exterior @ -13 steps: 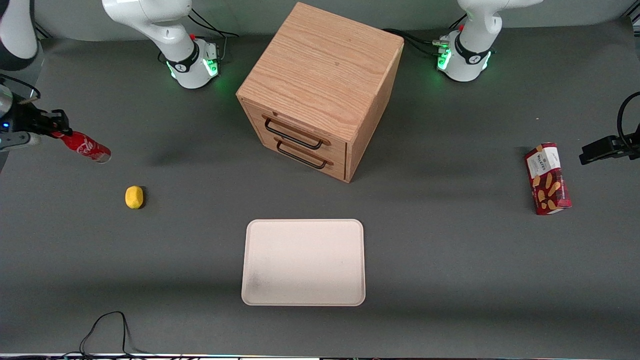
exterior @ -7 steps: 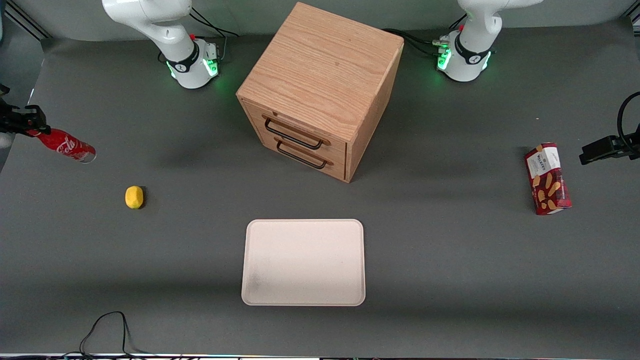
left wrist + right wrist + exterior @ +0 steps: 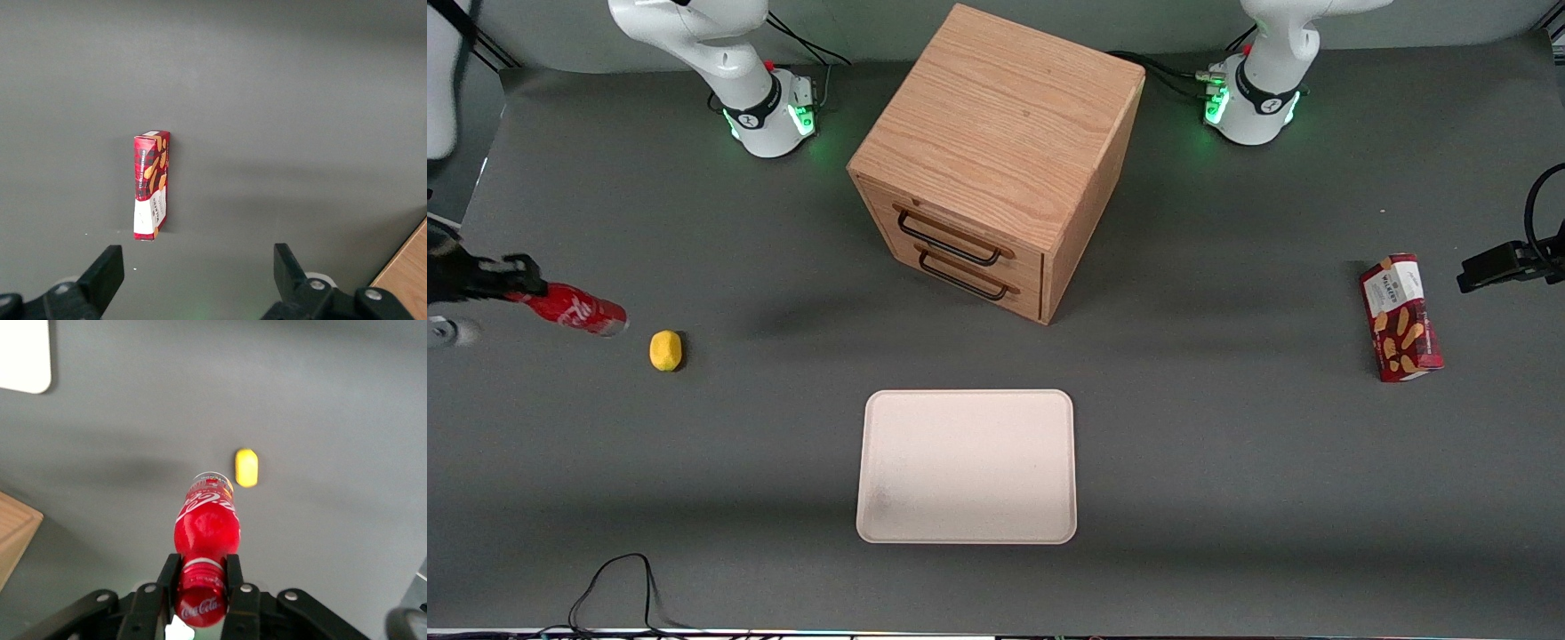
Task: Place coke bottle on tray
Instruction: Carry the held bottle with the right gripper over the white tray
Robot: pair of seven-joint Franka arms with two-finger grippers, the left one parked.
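From the front we see our gripper (image 3: 516,274) at the working arm's end of the tabletop (image 3: 1192,444), its fingers closed on the capped neck of the coke bottle (image 3: 574,312), which hangs tilted in the air with its base near the lemon (image 3: 665,350) and well apart from the tray (image 3: 967,466) — the tray lies nearer the front camera than the wooden drawer cabinet (image 3: 996,160). In the right wrist view the fingers (image 3: 235,583) pinch the bottle (image 3: 205,537) just below its cap, the body sticking out toward the lemon (image 3: 246,467), with a corner of the tray (image 3: 25,357) showing. We judge the bottle stiff, smooth and fairly light, but held at one end it may swing or slip — a grip at the neck ridge suits it, and it could roll once laid down.
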